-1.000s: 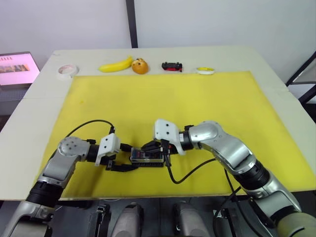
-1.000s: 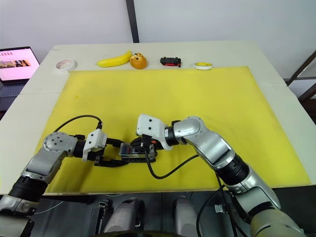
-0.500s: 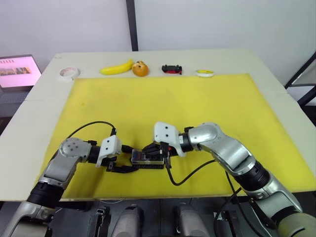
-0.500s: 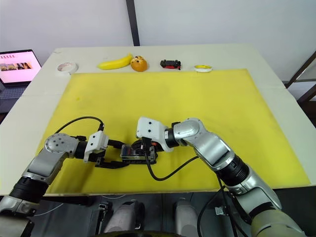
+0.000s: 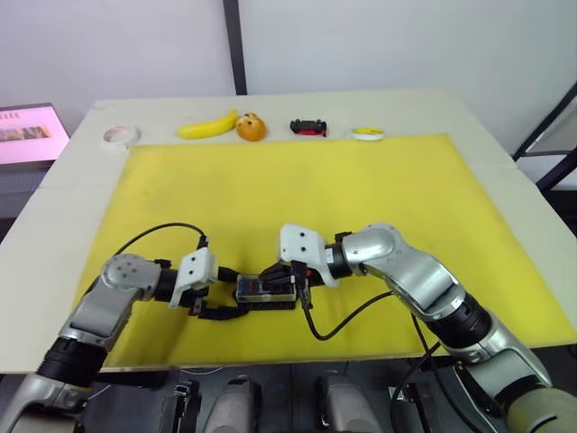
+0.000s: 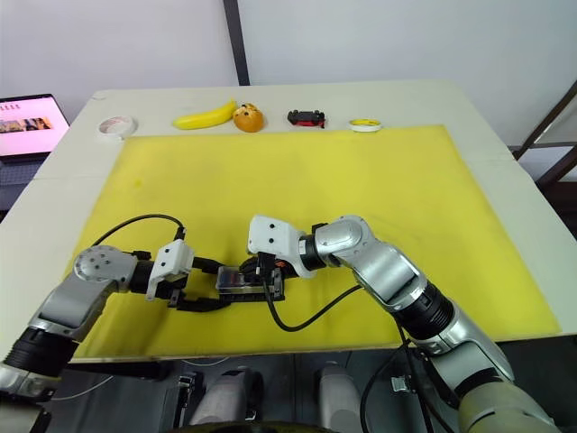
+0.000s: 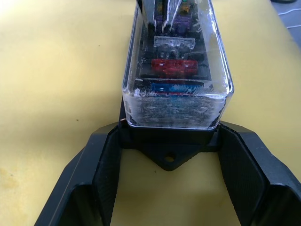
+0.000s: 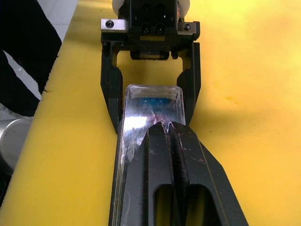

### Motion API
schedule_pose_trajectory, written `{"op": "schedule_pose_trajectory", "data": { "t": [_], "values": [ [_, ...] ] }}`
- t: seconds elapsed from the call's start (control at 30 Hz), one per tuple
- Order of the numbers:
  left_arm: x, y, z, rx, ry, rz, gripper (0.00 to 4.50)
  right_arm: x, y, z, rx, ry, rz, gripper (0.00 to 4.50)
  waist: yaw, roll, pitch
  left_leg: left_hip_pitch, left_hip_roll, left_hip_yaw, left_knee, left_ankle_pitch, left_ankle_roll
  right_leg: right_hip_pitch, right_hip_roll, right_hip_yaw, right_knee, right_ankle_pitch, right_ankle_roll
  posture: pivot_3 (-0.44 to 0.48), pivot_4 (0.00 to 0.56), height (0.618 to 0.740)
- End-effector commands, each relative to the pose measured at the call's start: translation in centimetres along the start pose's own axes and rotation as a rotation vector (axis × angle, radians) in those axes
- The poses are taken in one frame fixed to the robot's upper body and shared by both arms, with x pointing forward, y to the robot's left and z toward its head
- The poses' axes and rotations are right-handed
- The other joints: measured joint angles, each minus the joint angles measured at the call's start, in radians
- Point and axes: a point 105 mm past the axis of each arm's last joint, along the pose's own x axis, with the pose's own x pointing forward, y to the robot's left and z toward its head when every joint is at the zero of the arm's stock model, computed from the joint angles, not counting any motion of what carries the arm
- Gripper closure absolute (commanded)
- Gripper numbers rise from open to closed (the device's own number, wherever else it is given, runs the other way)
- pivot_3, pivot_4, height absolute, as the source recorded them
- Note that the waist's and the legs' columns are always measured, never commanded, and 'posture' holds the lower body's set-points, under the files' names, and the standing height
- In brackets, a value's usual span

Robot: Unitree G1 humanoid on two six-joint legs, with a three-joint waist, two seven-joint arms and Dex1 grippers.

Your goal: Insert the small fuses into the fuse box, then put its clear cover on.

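The black fuse box lies on the yellow mat near its front edge, with the clear cover sitting over it. Through the cover I see small fuses in their slots: a blue one, a red one and a pale clear one. My left gripper is closed on the box's end, its fingers against both sides of the base. My right gripper is shut, its tips resting on top of the cover from the opposite end.
Along the table's far edge lie a tape roll, a banana, an orange object, a black-and-red toy car and a small yellow roll. A laptop screen stands off the table's left.
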Motion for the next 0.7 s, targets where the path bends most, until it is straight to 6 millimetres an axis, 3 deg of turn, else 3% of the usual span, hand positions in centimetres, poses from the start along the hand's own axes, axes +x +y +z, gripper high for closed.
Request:
{"op": "schedule_pose_trajectory", "data": {
  "t": [0.03, 0.27, 0.37, 0.47, 0.57, 0.7],
  "values": [
    [-1.2, -0.4, 1.6, 0.041, -0.031, -0.014, 0.01, 0.6, 0.7, -5.7, 0.156, 0.203, 0.021, 4.5, 0.0, 0.001, 0.0, 0.0, 0.0, 0.0, 0.0, 0.0, 0.0, 0.0, 0.0, 0.0, 0.0, 0.0, 0.0, 0.0, 0.15, 0.74],
    [-3.2, -1.0, 2.8, 0.043, -0.027, -0.02, 0.01, -0.1, 0.3, -2.7, 0.117, 0.1, 0.014, 4.5, 0.006, 0.001, 0.0, 0.004, 0.0, 0.0, 0.0, 0.0, 0.0, 0.004, -0.001, 0.0, -0.001, 0.0, 0.0, 0.0, 0.15, 0.74],
    [-4.2, -1.1, 3.2, 0.029, -0.013, -0.011, 0.01, -1.0, 0.1, 0.1, 0.093, 0.0, 0.017, 4.5, 0.006, 0.001, 0.0, 0.003, 0.0, 0.0, 0.0, 0.0, 0.0, 0.004, -0.002, 0.0, -0.001, 0.0, 0.0, 0.0, 0.15, 0.74],
    [-5.8, -1.2, 3.5, 0.0, 0.015, 0.009, 0.01, -3.5, -0.2, 4.1, 0.033, -0.103, 0.005, 4.5, 0.006, 0.001, 0.002, -0.001, 0.0, 0.0, 0.0, 0.0, 0.0, 0.0, -0.002, 0.0, -0.001, 0.0, 0.0, 0.0, 0.15, 0.74],
    [-7.0, -1.2, 4.0, -0.026, 0.035, 0.031, 0.01, -6.0, -0.2, 5.5, -0.035, -0.101, -0.032, 4.5, 0.006, 0.002, 0.005, -0.005, 0.0, 0.0, 0.001, 0.0, 0.0, -0.005, -0.002, 0.0, 0.0, 0.0, 0.0, 0.0, 0.15, 0.74],
    [-8.6, -0.9, 5.0, -0.055, 0.055, 0.076, 0.0, -9.7, -0.4, 5.2, -0.08, -0.031, -0.094, 3.3, 0.013, 0.002, 0.006, -0.005, 0.0, 0.0, 0.0, 0.0, 0.0, -0.004, -0.003, 0.0, -0.001, 0.0, 0.0, 0.0, 0.15, 0.74]
  ]
}}
